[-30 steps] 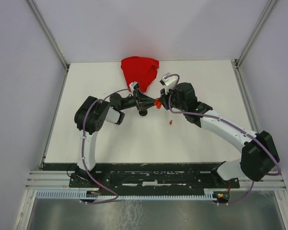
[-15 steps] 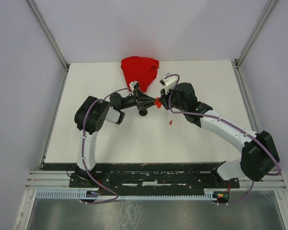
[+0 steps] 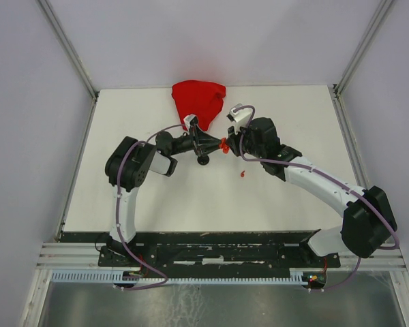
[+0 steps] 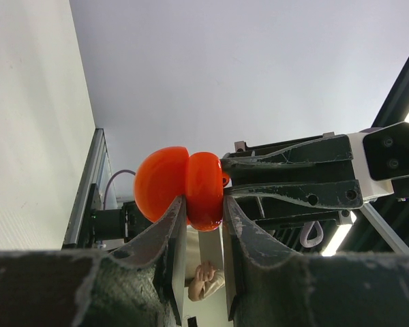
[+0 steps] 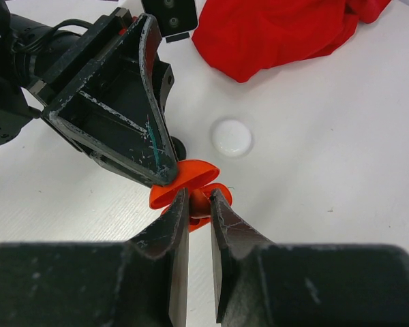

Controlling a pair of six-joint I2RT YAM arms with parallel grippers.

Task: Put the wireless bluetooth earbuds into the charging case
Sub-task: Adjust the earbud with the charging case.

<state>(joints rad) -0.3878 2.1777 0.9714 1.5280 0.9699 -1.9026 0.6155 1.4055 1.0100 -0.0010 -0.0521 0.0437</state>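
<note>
The red charging case [image 4: 187,187] hangs open above the table, and my left gripper [image 4: 204,204] is shut on one of its halves. In the right wrist view the case [image 5: 194,174] shows both shells spread apart. My right gripper [image 5: 199,194] is shut on a small red earbud [image 5: 203,203] and holds it against the open case. From above, the two grippers meet tip to tip at the case [image 3: 223,145], the left gripper [image 3: 217,145] coming from the left and the right gripper [image 3: 230,145] from the right. Another red earbud [image 3: 242,174] lies on the table below them.
A red cloth [image 3: 199,99] lies bunched at the far edge of the table. A white round case [image 5: 232,137] sits on the table beyond the grippers. A black round case [image 3: 203,161] lies under the left gripper.
</note>
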